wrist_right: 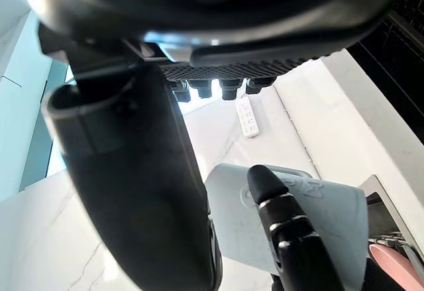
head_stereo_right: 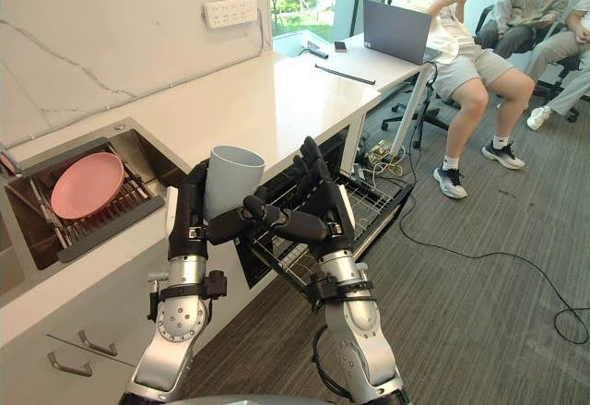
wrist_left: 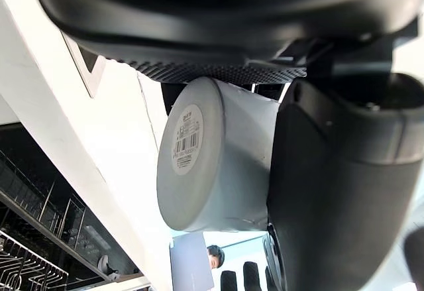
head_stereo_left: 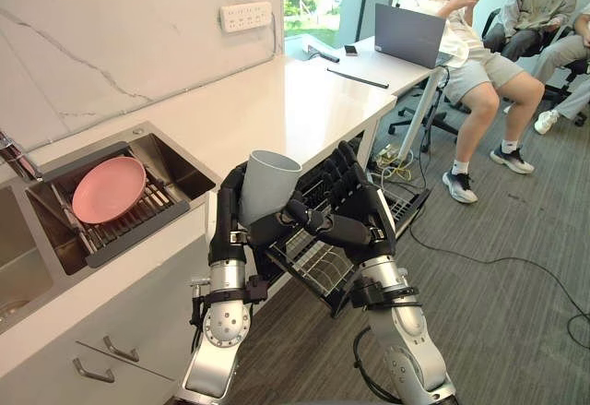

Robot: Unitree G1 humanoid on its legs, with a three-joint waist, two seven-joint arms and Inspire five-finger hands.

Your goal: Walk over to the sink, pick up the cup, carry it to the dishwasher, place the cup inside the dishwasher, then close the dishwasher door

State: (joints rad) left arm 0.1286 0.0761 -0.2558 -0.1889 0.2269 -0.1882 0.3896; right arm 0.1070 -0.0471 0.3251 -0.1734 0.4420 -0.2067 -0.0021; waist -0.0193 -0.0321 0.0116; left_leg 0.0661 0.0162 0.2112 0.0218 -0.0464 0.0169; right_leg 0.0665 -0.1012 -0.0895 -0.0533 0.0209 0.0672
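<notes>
At the frame's centre the left hand has its fingers curled round the grey cup, holding it upright above the pulled-out dishwasher rack. Just right of it, the right hand stands with fingers straight and pointing upward, thumb stretched toward the cup. A pink plate lies in the sink at left.

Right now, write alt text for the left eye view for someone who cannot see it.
The robot's left hand holds a grey cup mouth up by the open dishwasher, with the open right hand beside it. A pink plate lies in the sink at left; people sit beyond the counter.
</notes>
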